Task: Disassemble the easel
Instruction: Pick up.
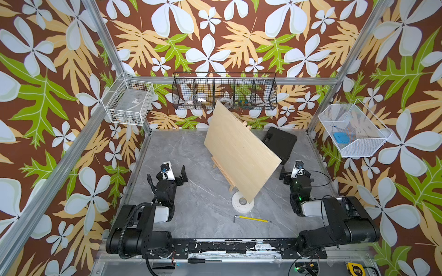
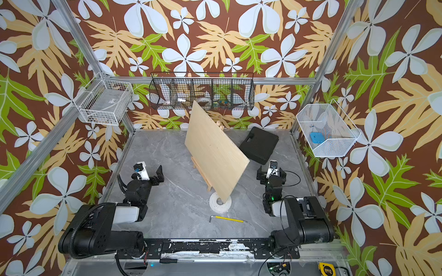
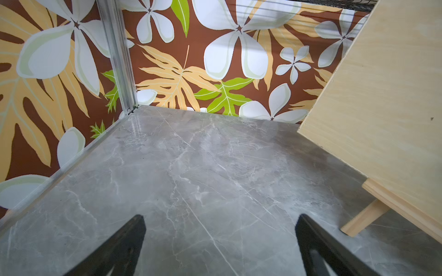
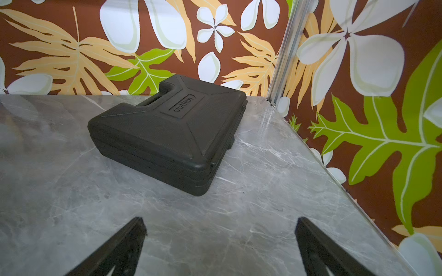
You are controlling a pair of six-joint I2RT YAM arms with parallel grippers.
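The easel (image 1: 222,168) carries a board (image 1: 239,153); flanking the easel, left pincer (image 3: 220,217) and right pincer (image 4: 220,218) gape wide, empty.

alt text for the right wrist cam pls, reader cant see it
A closed black plastic case lies flat on the grey marble-look table, near a corner walled with leaf-and-flower wallpaper. In the foreground the right gripper is open, its two dark fingers wide apart over bare table, holding nothing.
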